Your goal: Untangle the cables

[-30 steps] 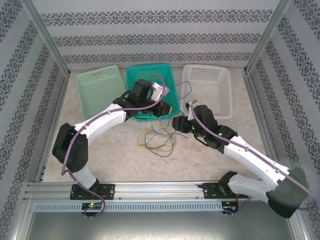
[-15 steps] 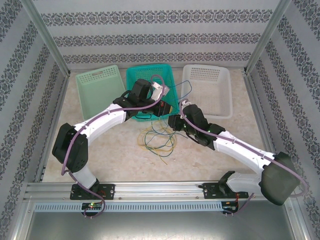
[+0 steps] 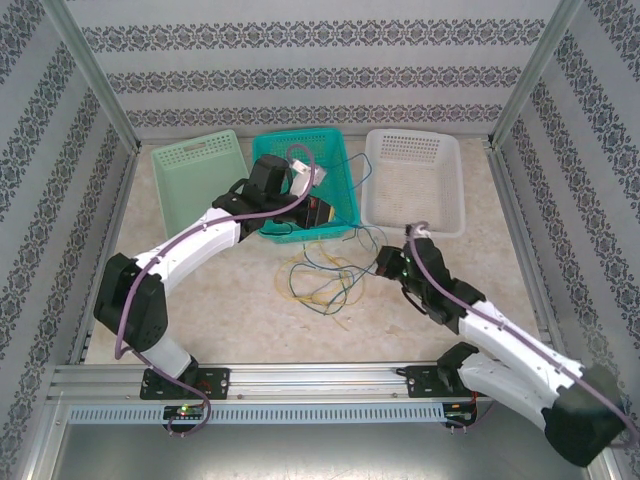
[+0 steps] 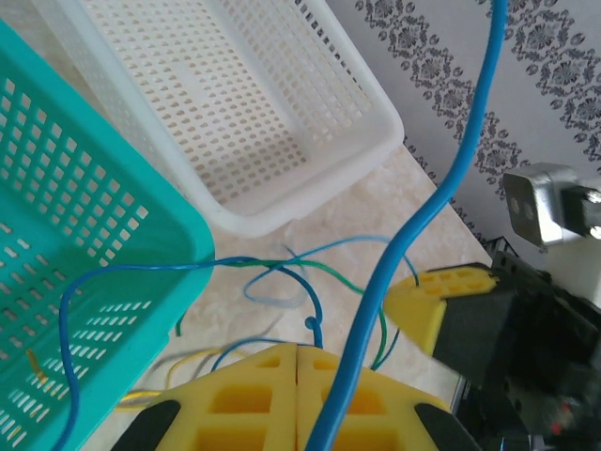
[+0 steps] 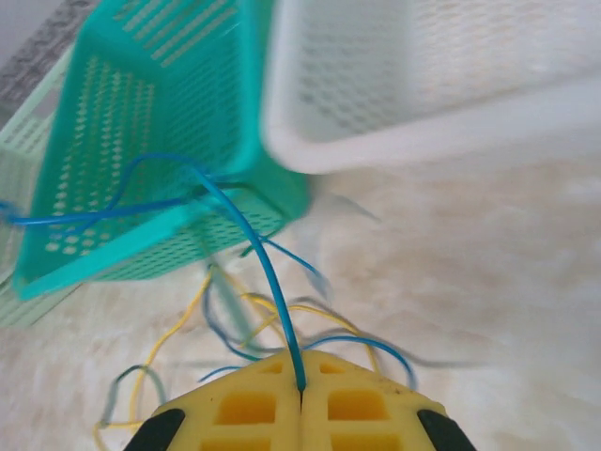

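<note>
The cables (image 3: 318,278) lie as a loose tangle of yellow, blue and green strands on the table, just in front of the teal basket (image 3: 262,150). My left gripper (image 3: 322,213) hovers at that basket's front rim. Its yellow fingers (image 4: 263,395) are shut, and a blue cable (image 4: 441,197) runs up from them across the right finger. To the right of the tangle, my right gripper (image 3: 383,262) is shut on a blue cable (image 5: 268,272). That cable stretches from its tips (image 5: 300,387) to the teal basket's rim (image 5: 202,178).
A light green basket (image 3: 200,175) stands at the back left and a white basket (image 3: 415,190) at the back right, either side of the teal one. Patterned walls and metal posts enclose the table. The right gripper's yellow finger (image 4: 441,296) shows close to my left fingers.
The right gripper has shut on the blue cable and drawn back toward the near right. The left gripper has shifted slightly left over the teal basket.
</note>
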You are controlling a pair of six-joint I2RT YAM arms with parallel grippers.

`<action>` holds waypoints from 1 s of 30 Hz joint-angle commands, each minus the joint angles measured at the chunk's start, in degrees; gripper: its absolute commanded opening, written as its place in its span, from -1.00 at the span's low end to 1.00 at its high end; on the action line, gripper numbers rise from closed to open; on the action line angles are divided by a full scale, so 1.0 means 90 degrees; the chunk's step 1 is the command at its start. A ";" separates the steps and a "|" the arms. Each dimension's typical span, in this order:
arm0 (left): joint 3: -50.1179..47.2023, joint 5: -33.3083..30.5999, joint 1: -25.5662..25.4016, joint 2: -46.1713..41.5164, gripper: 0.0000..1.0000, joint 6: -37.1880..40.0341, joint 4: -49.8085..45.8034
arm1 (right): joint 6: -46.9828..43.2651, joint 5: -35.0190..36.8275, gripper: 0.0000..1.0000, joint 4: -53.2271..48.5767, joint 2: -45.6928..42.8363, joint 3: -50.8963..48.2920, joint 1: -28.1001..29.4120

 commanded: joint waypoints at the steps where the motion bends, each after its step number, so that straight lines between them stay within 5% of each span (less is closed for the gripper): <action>1: -0.0051 -0.0103 0.0118 -0.0284 -1.00 0.0218 -0.0369 | 0.0715 0.0282 -1.00 0.0018 -0.0361 -0.0337 -0.0053; 12: -0.0191 0.0392 0.0284 -0.0602 -1.00 -0.0240 0.0368 | 0.0511 -0.0448 -1.00 -0.0323 0.1344 0.0264 0.0098; 15: -0.0276 0.0381 0.0291 -0.0654 -1.00 -0.0229 0.0395 | 0.0328 -0.0381 -0.20 -0.0604 0.1665 0.0560 0.0129; 17: -0.0301 0.0411 0.0291 -0.0661 -1.00 -0.0220 0.0352 | 0.0195 -0.0265 0.05 -0.0532 0.1523 0.0588 0.0186; 22: -0.0332 0.0375 0.0289 -0.0635 -1.00 -0.0169 0.0322 | -0.0229 -0.0126 0.29 -0.0864 0.0707 0.0669 0.0229; 30: -0.0279 0.0363 0.0272 -0.0573 -1.00 0.0030 0.0068 | -0.0617 -0.0518 0.24 -0.1123 0.0442 0.1253 0.0432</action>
